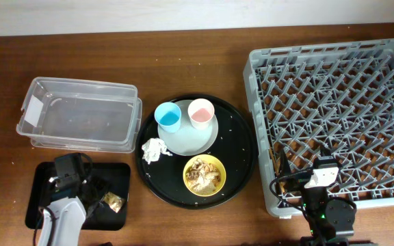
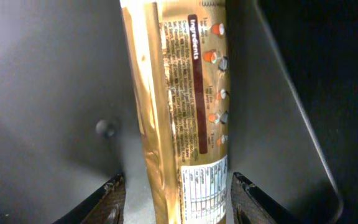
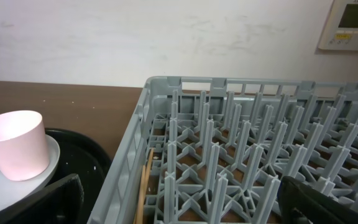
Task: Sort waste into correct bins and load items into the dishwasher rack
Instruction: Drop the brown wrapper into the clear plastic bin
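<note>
The thin brown-gold wrapper stick (image 2: 179, 112) lies closest in the left wrist view, printed side up, flat on the floor of the shallow black tray (image 2: 48, 81); the left hand (image 2: 179, 193) is spread, one fingertip (image 2: 114, 196) on each side of the stick, and I cannot tell whether they touch it. Seen from overhead this tray sits at the near left of the tabletop (image 1: 183, 48), just in front of the clear tub (image 1: 81, 113). In the middle, the round black tray (image 1: 241, 150) carries the crumpled napkin (image 1: 154, 150), the yellow bowl (image 1: 221, 171) of beige scraps (image 1: 200, 174), and the pale plate (image 1: 193, 140); the blue cup (image 1: 168, 116) and pink cup (image 1: 200, 113) stand upright on that plate. The grey dishwasher rack (image 1: 334, 89) fills the right; the right hand (image 1: 318, 179) hangs over its near edge, fingers wide apart and holding nothing.
</note>
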Controlling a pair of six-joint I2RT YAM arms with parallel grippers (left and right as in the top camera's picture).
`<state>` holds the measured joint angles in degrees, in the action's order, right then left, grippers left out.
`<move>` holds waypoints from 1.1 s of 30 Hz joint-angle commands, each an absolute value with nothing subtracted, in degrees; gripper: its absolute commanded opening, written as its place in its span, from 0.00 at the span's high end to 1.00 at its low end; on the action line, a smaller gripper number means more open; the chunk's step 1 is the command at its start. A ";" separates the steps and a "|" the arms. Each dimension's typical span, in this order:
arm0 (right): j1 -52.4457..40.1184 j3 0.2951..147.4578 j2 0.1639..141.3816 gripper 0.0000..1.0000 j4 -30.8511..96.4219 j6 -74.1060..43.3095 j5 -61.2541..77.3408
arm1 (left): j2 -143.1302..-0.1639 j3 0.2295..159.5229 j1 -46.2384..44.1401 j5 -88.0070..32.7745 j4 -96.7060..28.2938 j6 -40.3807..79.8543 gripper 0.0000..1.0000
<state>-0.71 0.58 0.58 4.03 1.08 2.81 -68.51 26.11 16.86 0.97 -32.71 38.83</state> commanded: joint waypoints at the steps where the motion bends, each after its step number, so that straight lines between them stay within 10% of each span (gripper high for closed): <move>1: -0.36 0.32 0.21 0.02 4.29 0.56 2.92 | -68.53 23.94 17.17 0.56 -31.92 40.49 0.51; 5: -0.36 0.32 0.21 0.02 4.29 0.56 2.94 | -68.29 26.98 17.17 0.16 -32.97 40.47 0.75; 12: -0.36 0.32 0.21 0.02 4.29 0.56 2.94 | -61.89 46.37 17.17 0.38 -47.37 37.67 0.76; 20: -0.36 0.32 0.21 0.02 4.29 0.56 2.92 | -72.42 51.75 16.53 -2.35 -19.64 44.14 0.80; 22: -0.36 0.32 0.21 0.02 4.29 0.56 2.92 | -77.97 51.75 15.40 -2.87 -12.86 44.14 0.75; 24: -0.36 0.32 0.21 0.02 4.29 0.56 2.94 | -80.55 51.75 14.39 -2.83 -8.71 44.07 0.44; 33: -0.36 0.32 0.21 0.02 4.29 0.56 2.92 | -61.67 57.98 0.64 -13.39 -44.84 22.17 0.40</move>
